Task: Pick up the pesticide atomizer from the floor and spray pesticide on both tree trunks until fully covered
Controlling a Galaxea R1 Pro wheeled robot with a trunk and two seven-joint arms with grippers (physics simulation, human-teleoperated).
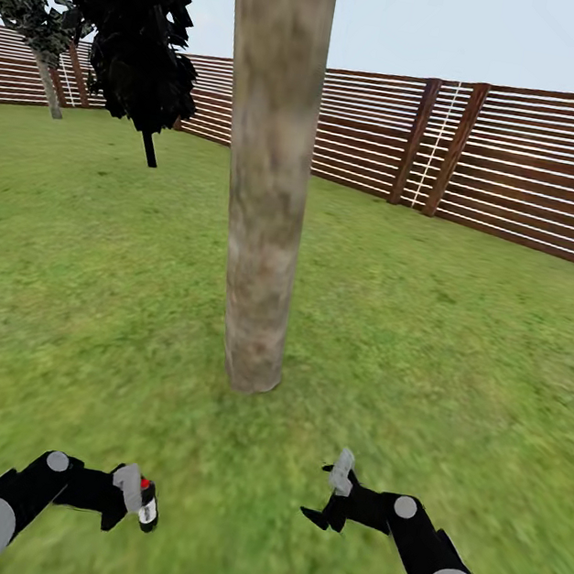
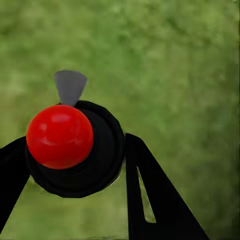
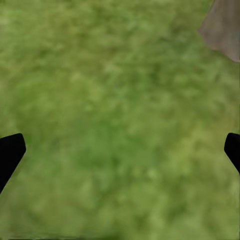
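Atomizer is clamped in my left hand before the tree trunk; my right hand hangs spread, holding nothing.

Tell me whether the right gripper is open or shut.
Open. In the right wrist view the fingertips sit at opposite edges with only grass between them; the right gripper holds nothing.

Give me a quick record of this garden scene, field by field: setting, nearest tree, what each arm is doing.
setting: green grass lawn, reddish-brown slatted wooden fence
nearest tree: thick pale grey-tan trunk, straight ahead, upright
background: near-black conifer
left gripper: shut on black atomizer with red top
right gripper: jaws open, empty, over grass
spray: none visible
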